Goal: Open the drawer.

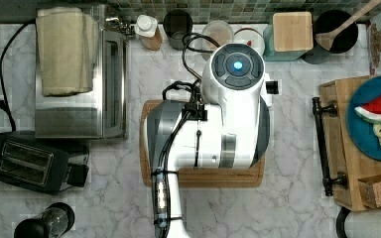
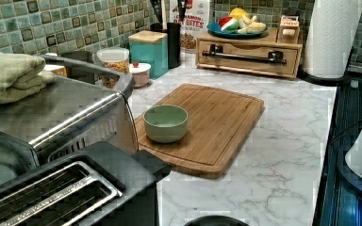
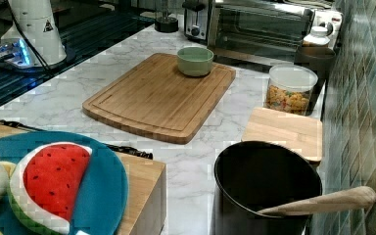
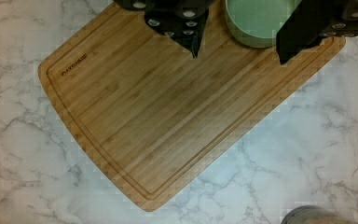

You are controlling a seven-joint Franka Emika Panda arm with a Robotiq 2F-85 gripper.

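The drawer (image 2: 248, 64) is a light wooden front with a long black bar handle (image 2: 242, 55), set in a low wooden box at the back of the counter in the left view. It sits flush with the box, shut. In the top view the handle (image 1: 322, 145) runs along the box's left side, well to the right of my arm (image 1: 228, 114). My gripper (image 4: 238, 52) hangs over the bamboo cutting board (image 4: 168, 112), far from the drawer. Its two black fingers (image 4: 193, 39) stand apart, open, with nothing held.
A green bowl (image 2: 165, 122) sits on the cutting board (image 2: 217, 117). A blue plate of toy fruit (image 1: 377, 119) and a tea box (image 1: 379, 191) rest on top of the drawer box. A paper towel roll (image 2: 332, 35) stands beside it. Toaster oven (image 1: 79, 89), toaster (image 1: 27, 161) and canisters (image 2: 148, 52) line the counter.
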